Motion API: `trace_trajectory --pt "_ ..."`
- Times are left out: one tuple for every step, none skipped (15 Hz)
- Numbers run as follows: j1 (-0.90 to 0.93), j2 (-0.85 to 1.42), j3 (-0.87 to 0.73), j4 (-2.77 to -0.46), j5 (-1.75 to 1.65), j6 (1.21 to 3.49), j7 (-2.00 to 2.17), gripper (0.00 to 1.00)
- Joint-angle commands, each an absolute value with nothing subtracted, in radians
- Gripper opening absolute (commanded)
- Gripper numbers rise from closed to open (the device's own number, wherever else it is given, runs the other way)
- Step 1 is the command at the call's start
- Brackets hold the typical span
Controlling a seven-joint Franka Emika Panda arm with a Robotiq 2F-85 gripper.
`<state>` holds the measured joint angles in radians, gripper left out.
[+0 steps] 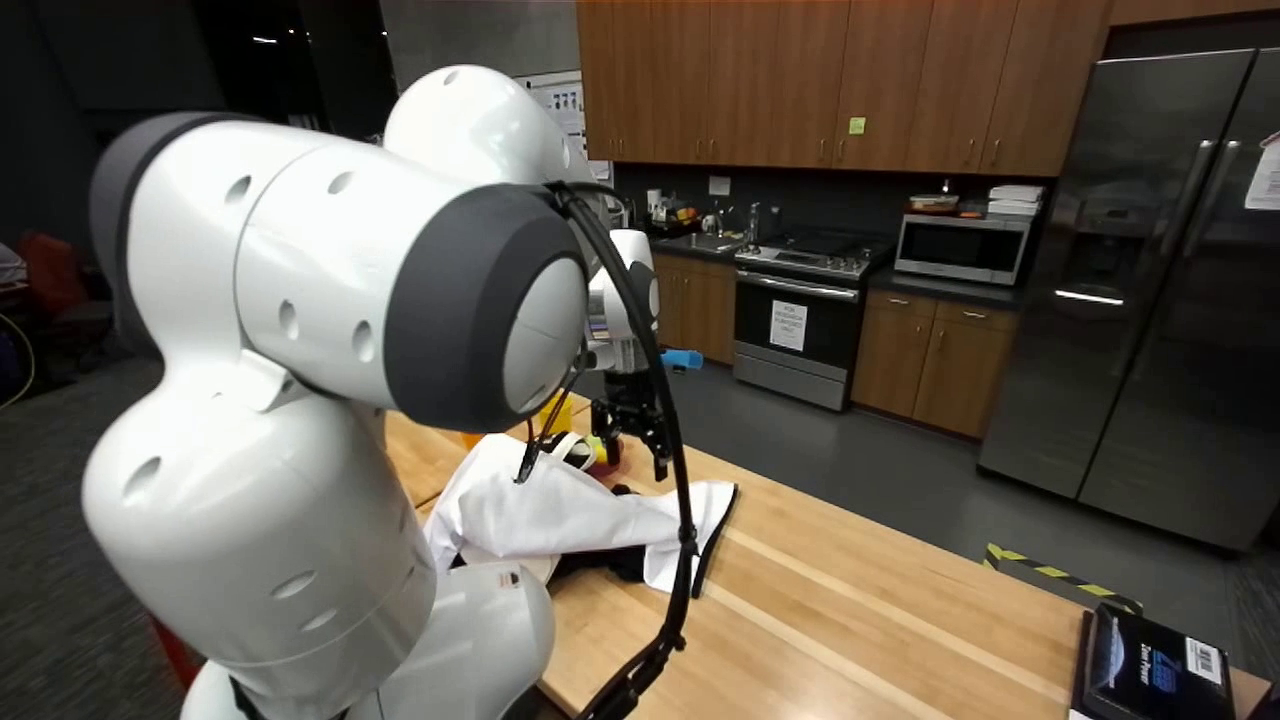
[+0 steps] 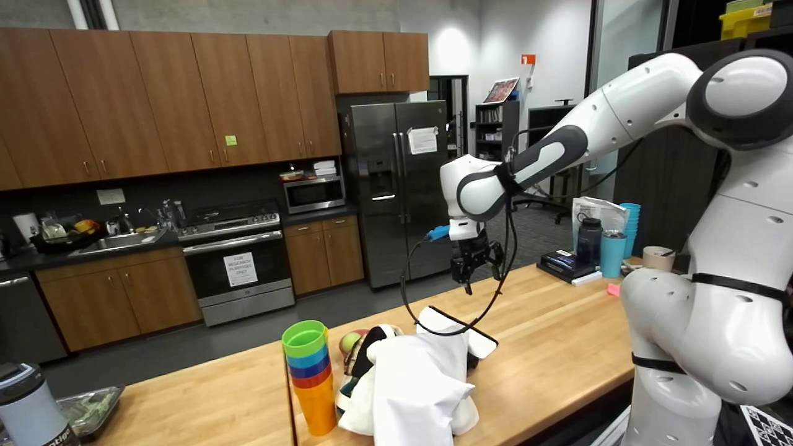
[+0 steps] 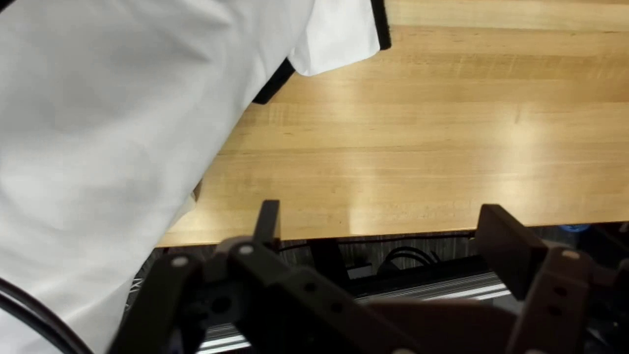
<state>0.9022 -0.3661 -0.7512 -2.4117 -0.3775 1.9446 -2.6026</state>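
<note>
My gripper (image 3: 379,214) is open, with nothing between its fingers. In both exterior views the gripper (image 1: 636,462) (image 2: 484,284) points down above the wooden table (image 2: 545,347), apart from it. The nearest thing is a crumpled white cloth (image 1: 580,505) with black edging, which also shows in an exterior view (image 2: 415,378). In the wrist view the cloth (image 3: 123,118) fills the left side, left of the fingers. It lies in a heap over black and cream items, which it partly hides. A bowl with a green round thing (image 2: 349,341) is beside the heap.
A stack of coloured cups (image 2: 306,365) stands beside the heap. A black box (image 1: 1160,660), a dark bottle (image 2: 588,244) and a blue tumbler (image 2: 613,254) stand at the table's far end. A clear container (image 2: 93,409) and a light blue bottle (image 2: 34,406) are opposite. Cables hang along the arm.
</note>
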Motion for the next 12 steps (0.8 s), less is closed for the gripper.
trace_trajectory --pt "0.989 -0.37 -0.809 -2.44 -0.422 1.983 -2.602 1.0" --pt "0.979 -0.354 -0.808 -2.445 -0.434 2.002 -2.602 1.0" --pt "0.959 -0.325 -0.804 -2.443 -0.432 2.017 -2.601 1.0" --pt "0.955 -0.295 -0.817 -2.435 -0.442 2.029 -2.601 1.0" --pt "0.955 -0.286 -0.834 -2.438 -0.444 2.043 -2.601 1.0" --pt "0.938 -0.278 -0.845 -2.447 -0.444 2.064 -2.593 1.0" --pt "0.928 -0.26 -0.861 -2.451 -0.468 2.1 -2.59 1.0" --pt "0.918 -0.238 -0.874 -2.452 -0.502 2.144 -2.595 1.0" --pt "0.919 -0.231 -0.896 -2.46 -0.542 2.19 -2.601 1.0" --pt "0.915 -0.229 -0.911 -2.468 -0.566 2.231 -2.601 1.0" --pt "0.914 -0.223 -0.928 -2.477 -0.595 2.287 -2.601 1.0" --pt "0.912 -0.202 -0.942 -2.477 -0.607 2.335 -2.602 1.0"
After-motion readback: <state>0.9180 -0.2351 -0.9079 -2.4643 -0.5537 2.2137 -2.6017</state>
